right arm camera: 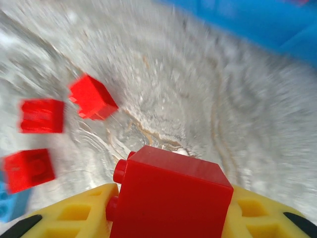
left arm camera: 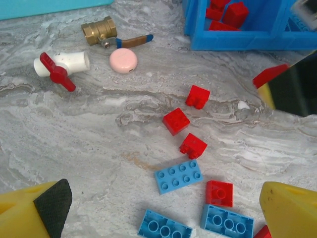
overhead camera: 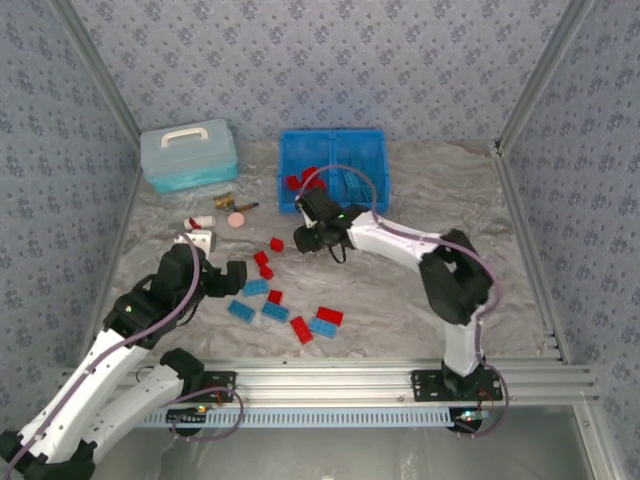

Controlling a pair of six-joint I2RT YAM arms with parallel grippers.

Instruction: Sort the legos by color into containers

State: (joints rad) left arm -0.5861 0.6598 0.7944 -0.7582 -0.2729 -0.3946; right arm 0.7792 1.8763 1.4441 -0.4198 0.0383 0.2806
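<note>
We are gripping one red lego [right arm camera: 171,193] in the right gripper [overhead camera: 305,240], near the blue bin [overhead camera: 335,133] — sorted legos [overhead camera: 300,182] are already lying inside. About ten loose legos [overhead camera: 275,311] are waiting on the table [overhead camera: 400,320]; the left gripper [overhead camera: 228,278] is hovering wide open.

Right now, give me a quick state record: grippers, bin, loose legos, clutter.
right gripper: shut on red brick, in front of the blue bin
left gripper: open, empty
left compartment: binned red bricks
right compartment: binned light blue bricks
loose on table: loose red bricks, loose light blue bricks
clutter: teal lidded box, brass valve, pink disc, white valve with red handle
</note>
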